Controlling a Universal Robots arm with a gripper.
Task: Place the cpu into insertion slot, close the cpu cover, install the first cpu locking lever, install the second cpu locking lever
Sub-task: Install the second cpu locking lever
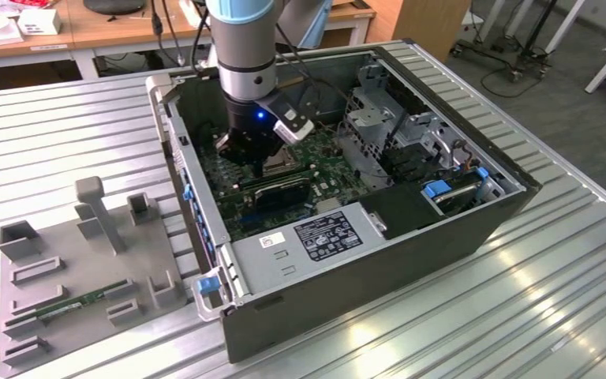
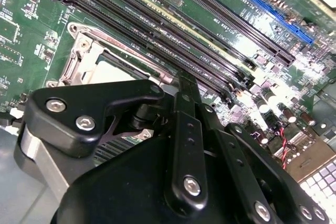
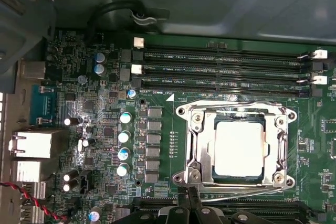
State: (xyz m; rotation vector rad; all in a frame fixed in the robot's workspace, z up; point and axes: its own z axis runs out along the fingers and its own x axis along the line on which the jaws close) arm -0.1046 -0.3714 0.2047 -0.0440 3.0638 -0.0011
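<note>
The cpu [image 3: 240,148] shows its pale silver top inside the insertion slot [image 3: 184,178] on the green motherboard. The silvery cpu cover [image 3: 202,145] lies flat over it, framing the chip through its window. Thin wire locking levers [image 3: 236,103] run along two opposite sides of the frame. My gripper [image 3: 188,195] hangs just off one corner of the socket, fingers drawn together with nothing between them. In the second wrist view the gripper [image 2: 184,85] reaches over the socket rim [image 2: 86,51] and the cpu [image 2: 113,71]. The exterior view has the gripper [image 1: 252,158] low inside the open case, beside the socket [image 1: 280,164].
Long black memory slots [image 3: 220,69] flank the socket. Capacitors [image 3: 125,136] and rear ports [image 3: 31,145] stand close by. The computer case [image 1: 387,260] walls and drive cage [image 1: 372,118] hem the arm in. A grey fixture tray [image 1: 72,276] with a green memory stick [image 1: 72,304] lies outside.
</note>
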